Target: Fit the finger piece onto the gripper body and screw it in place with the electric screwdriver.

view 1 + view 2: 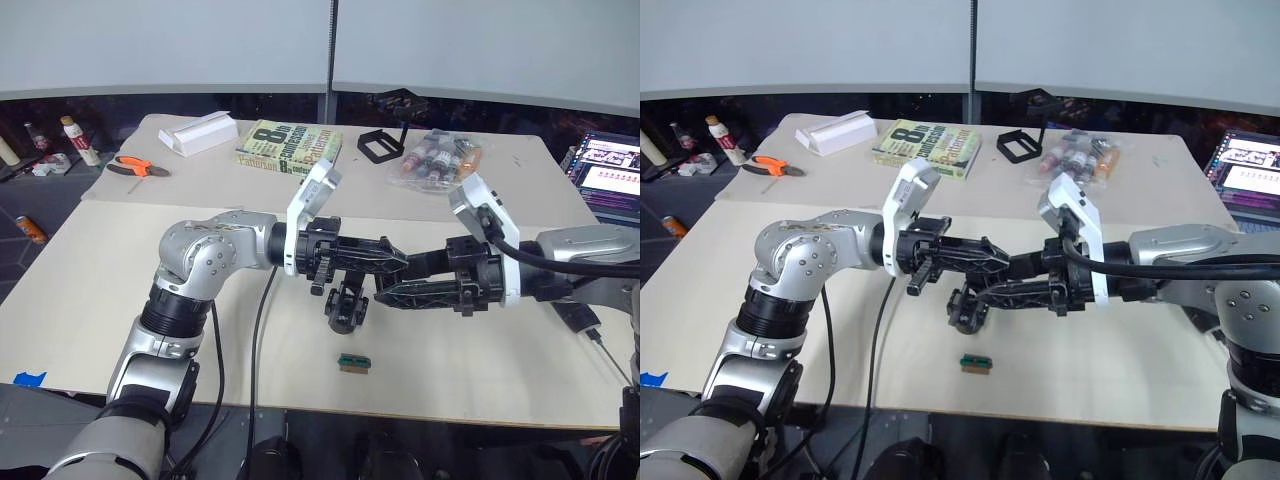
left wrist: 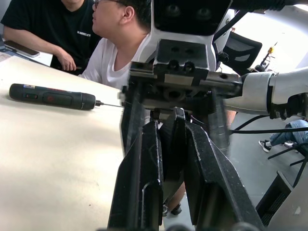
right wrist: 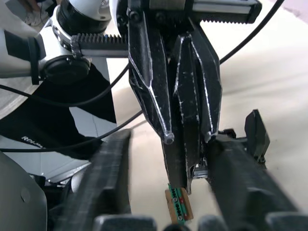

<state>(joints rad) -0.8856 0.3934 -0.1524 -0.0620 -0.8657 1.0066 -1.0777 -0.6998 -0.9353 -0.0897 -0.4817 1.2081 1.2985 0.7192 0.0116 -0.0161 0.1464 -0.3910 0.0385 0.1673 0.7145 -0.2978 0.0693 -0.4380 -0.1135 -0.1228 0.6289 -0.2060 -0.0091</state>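
My left gripper (image 1: 395,262) reaches in from the left over the middle of the table, shut on a slim black finger piece (image 2: 173,144) that shows between its fingers. My right gripper (image 1: 390,280) comes in from the right, tip to tip with it, open, its two fingers (image 3: 240,183) standing wide on either side of the left gripper's fingers. The gripper body (image 1: 345,305) is a small black block just under the left gripper's fingers; whether it rests on the table I cannot tell. The electric screwdriver (image 2: 48,96) lies on the table at the right, partly under my right arm (image 1: 578,318).
A small green-and-tan block (image 1: 352,362) lies near the front edge. At the back are a book (image 1: 290,145), a white box (image 1: 205,133), orange pliers (image 1: 140,167), a black frame (image 1: 378,145) and a bag of bottles (image 1: 435,158). A laptop (image 1: 610,165) stands far right. Seated people (image 2: 115,48) are beyond the table.
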